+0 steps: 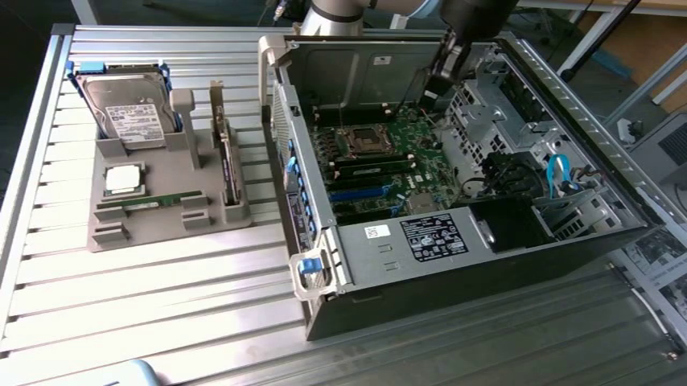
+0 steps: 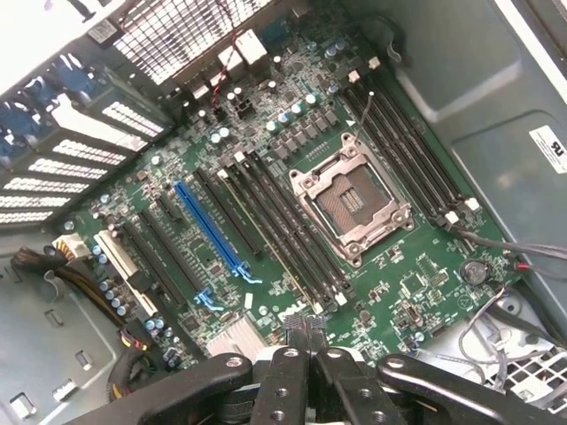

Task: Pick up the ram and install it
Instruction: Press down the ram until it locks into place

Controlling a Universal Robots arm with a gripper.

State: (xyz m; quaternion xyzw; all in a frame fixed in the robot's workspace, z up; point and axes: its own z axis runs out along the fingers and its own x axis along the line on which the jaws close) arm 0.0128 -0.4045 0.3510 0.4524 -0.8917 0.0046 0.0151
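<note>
**Two cameras, one open computer case**

The exterior view looks down from high up and at an angle, taking in the slatted table, the grey parts holder on that view's left and the whole open computer case on its right, from some way off. The wrist view sits above the open case, some way over the motherboard, facing down onto it past the gripper. Both views share the motherboard and its empty processor socket.
</note>
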